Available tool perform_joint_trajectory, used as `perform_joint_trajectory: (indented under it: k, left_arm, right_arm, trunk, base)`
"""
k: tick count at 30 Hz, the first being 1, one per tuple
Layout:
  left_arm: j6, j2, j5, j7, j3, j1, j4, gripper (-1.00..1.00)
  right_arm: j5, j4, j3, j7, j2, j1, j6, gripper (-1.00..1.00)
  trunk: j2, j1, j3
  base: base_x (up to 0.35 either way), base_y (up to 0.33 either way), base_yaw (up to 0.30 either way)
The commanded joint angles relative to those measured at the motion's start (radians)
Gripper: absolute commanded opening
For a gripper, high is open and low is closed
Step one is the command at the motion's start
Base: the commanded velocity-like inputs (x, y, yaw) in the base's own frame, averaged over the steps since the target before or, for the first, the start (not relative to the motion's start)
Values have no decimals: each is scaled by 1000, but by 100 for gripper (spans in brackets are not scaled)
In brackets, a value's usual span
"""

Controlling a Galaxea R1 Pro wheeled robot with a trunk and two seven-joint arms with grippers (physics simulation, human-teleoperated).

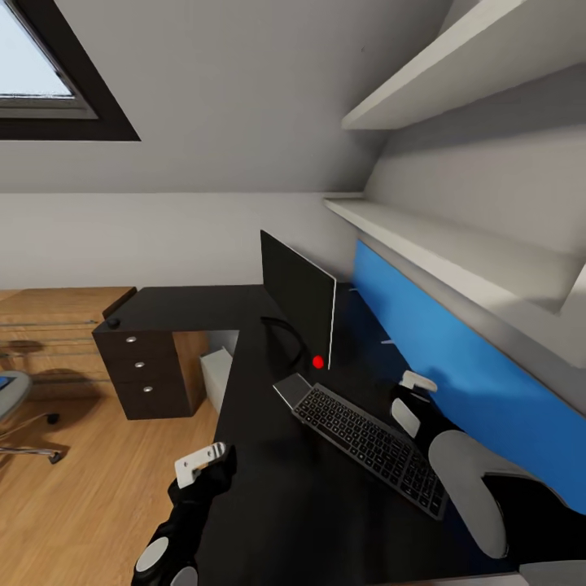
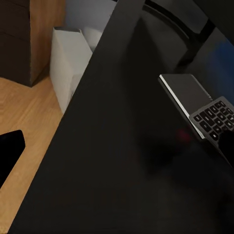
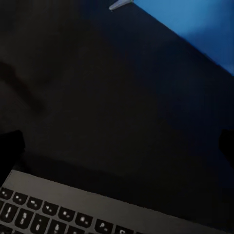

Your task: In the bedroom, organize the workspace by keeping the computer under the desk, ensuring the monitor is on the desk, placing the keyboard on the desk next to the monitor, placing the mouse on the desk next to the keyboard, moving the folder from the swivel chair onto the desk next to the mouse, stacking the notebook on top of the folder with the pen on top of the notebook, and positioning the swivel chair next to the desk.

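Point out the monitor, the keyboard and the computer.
monitor (image 1: 297, 297), head view, middle of its dark screen.
keyboard (image 1: 370, 443), head view, middle of its keys.
computer (image 2: 68, 66), left wrist view, its white side under the desk.

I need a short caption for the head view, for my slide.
Keyboard lies on the black desk beside the monitor; both hands hover above.

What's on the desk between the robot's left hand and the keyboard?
Nothing. In the head view, only bare black desk lies between the left gripper and the keyboard. The left wrist view shows the same bare stretch.
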Motion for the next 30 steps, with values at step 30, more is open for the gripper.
perform_joint_trajectory:
  k: [30]
  left_arm:
    - [274,28,217,-4,540,-1,27,100]
  right_arm:
    - [-84,22,-15,8,-42,2,-55,100]
  trunk:
    - [-211,115,-95]
  base:
    - [0,0,0]
